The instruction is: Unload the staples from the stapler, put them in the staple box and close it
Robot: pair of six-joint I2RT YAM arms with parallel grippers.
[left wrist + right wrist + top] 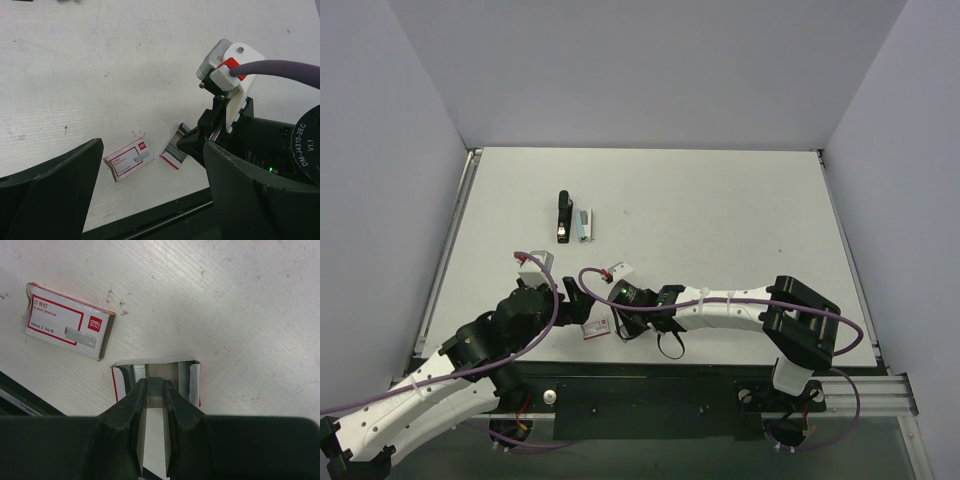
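Two grippers: R gripper (154, 384) nearly together, pinching silvery staple strip (155, 394) in open tray (186, 377); L gripper (152, 150) wide apart, empty.

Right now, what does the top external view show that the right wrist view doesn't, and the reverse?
Only top external: the stapler far up the table, a small pale item beside it. Only right wrist: the readable print on the staple box, and the right gripper pinching a grey strip in the open tray. Both: the staple box by the table's near edge.
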